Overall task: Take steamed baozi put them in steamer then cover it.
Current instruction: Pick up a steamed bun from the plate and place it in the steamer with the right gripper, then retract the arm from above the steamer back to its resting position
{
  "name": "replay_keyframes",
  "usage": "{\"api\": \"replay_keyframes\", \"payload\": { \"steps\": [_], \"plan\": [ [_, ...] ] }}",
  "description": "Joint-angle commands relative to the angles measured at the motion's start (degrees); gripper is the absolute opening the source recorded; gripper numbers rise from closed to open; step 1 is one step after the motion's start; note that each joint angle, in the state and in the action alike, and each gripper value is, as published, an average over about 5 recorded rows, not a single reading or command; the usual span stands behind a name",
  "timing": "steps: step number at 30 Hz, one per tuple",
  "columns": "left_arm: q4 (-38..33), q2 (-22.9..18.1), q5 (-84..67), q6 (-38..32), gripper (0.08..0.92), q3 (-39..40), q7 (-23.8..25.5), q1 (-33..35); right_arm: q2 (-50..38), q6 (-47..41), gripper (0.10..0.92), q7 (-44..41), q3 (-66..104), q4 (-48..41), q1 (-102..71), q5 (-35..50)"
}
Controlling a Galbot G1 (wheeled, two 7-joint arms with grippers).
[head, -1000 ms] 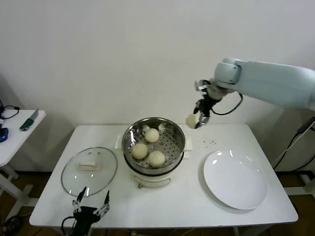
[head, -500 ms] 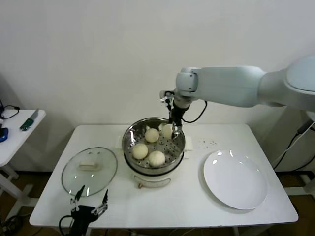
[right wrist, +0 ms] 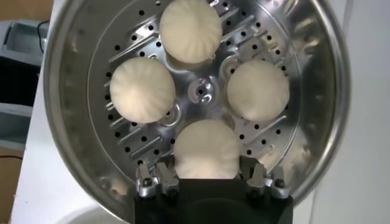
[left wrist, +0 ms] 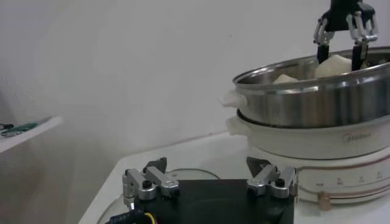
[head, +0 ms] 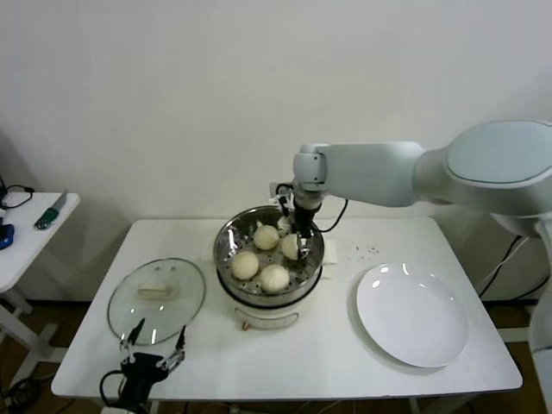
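Hovering low at the near left corner of the white rectangular table (head: 345,362), the left gripper (head: 153,355) waits with its fingers spread wide and nothing between them. Just beyond it lies the cover (head: 156,298), a round clear glass lid with a metal rim and a cream-white bar handle at its centre, flat on the tabletop and just beside the pot. To the right, near the front right of the table, sits a flat round white plate (head: 412,316).

Between lid and plate stands the steamer (head: 269,260), a round shiny stainless-steel basket with a perforated floor on a white electric pot base; the left wrist view shows it (left wrist: 317,103) from the side, with bun tops peeking over the rim. Inside are the steamed baozi, four small smooth cream-white dough buns: two nearer ones (head: 245,265) and (head: 274,277), one farther back on the left (head: 266,237), and the fourth (head: 291,246) on the far right side of the basket.

Reaching in over the far rim, the right gripper (head: 297,243) pinches that fourth bun between its fingers. In the right wrist view the held bun (right wrist: 206,150) sits down at the perforated floor (right wrist: 201,91) between the metal fingertips (right wrist: 152,181), with the other three arranged around the centre beyond it, each apart from its neighbours.

A second small white table (head: 26,237) stands off to the left, carrying a few small objects I cannot make out.
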Motion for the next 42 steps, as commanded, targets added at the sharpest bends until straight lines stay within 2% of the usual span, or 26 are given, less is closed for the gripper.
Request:
{"api": "replay_keyframes", "payload": {
  "steps": [1, 8, 15, 20, 26, 31, 34, 42],
  "plan": [
    [0.5, 0.3, 0.1, 0.3, 0.823, -0.1, 0.0, -0.7, 1.2, -0.1, 0.707, 0.5, -0.2, -1.8, -2.5, -1.6],
    [0.5, 0.3, 0.2, 0.7, 0.823, -0.2, -0.1, -1.3, 0.2, -0.5, 0.811, -0.5, 0.7, -1.1, -1.6, -2.8],
    [0.6, 0.4, 0.2, 1.2, 0.823, -0.2, -0.8, -1.7, -4.4, -0.7, 0.823, -1.1, 2.5, 5.8, 3.4, -1.7],
    [0.7, 0.3, 0.5, 1.2, 0.823, -0.1, -1.0, -1.9, -11.4, 0.4, 0.823, 0.2, 6.7, 10.0, 6.7, -1.5],
    [0.7, -1.2, 1.4, 2.2, 0.823, -0.6, -1.9, -4.4, -22.7, 5.5, 0.823, 12.1, 14.9, 14.7, 5.0, -2.1],
    [0.1, -1.5, 1.2, 2.0, 0.823, -0.7, -1.9, -5.4, -32.0, 10.9, 0.823, 30.8, 21.2, 20.9, -2.2, 1.0],
    [-0.4, -1.7, 0.9, 1.5, 0.823, -0.4, -1.5, -6.3, -37.5, 13.2, 0.823, 39.1, 27.5, 24.2, -9.8, 2.3],
    [-1.3, -2.1, 6.6, 2.4, 0.823, 0.6, -2.5, -7.5, -50.4, 16.3, 0.823, 47.5, 54.0, 32.8, -34.9, -0.1]
  ]
}}
